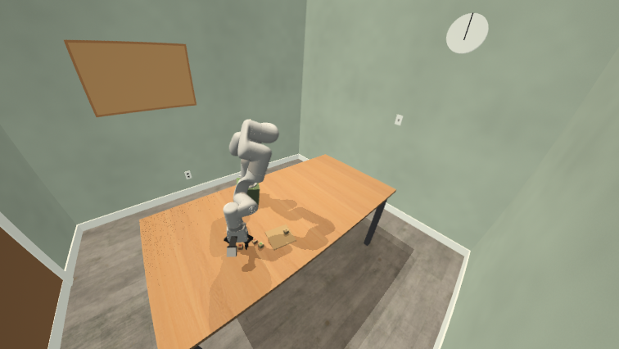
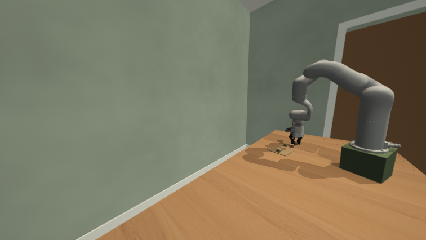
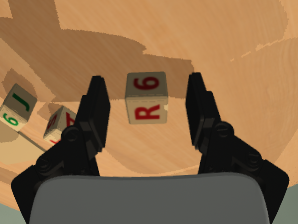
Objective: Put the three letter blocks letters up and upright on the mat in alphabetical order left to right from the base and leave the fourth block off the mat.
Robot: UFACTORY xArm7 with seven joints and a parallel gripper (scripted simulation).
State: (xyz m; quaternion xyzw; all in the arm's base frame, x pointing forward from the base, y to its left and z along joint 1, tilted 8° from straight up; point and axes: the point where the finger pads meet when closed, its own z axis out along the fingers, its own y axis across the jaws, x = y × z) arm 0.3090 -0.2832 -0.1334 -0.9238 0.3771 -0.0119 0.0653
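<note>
Wooden R block (image 3: pixel 147 98) sits between my open jaws, ungripped; one block (image 1: pixel 286 232) on mat (image 1: pixel 277 241), others remain off

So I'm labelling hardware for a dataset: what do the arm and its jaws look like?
The arm is light grey, made of smooth rounded tubular links, and stands on a dark green box pedestal. The gripper has a grey body with two small screws and black, tapering jaws. No cables or markings are legible.
</note>
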